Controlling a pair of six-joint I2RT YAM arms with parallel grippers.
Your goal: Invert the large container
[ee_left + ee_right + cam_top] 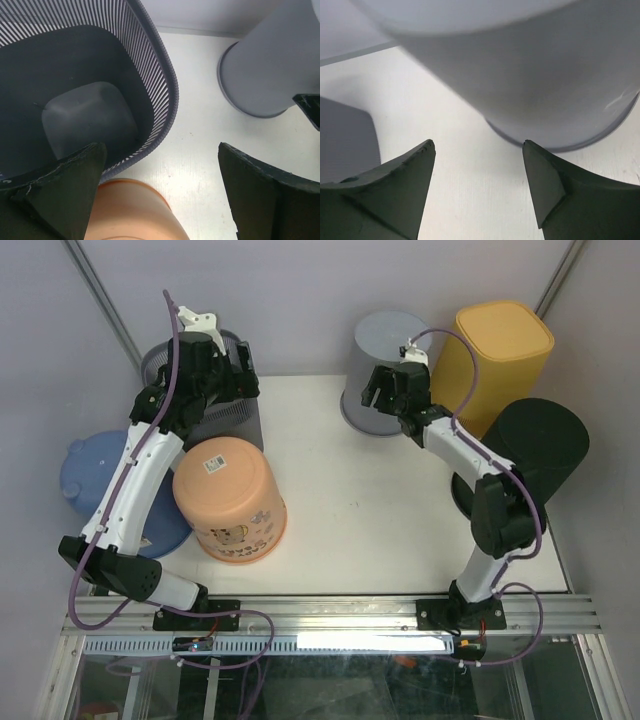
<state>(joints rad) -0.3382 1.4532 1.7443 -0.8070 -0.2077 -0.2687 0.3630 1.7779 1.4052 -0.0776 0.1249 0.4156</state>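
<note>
White surface [400,510]: grey bin [388,370] stands inverted, far centre-right. Your right claw [478,145] gapes empty beside its rim; left claw [161,147] apart, empty. Careless retreat could snag that rim, toppling it.

I identify the large container as the grey bin [392,365].

1. Form: round, plain pale grey plastic, smooth wall, tapered from a narrow base to a wider rim.
2. Pose: inverted. I see the closed, flat base facing up and the wider open rim facing down.
3. Seating: the rim lies on the white table [380,530]; in the right wrist view I see it as a slightly darker band along the surface. The body stands straight, with no visible tilt.
4. Position: far edge of the table, right of centre.
</note>
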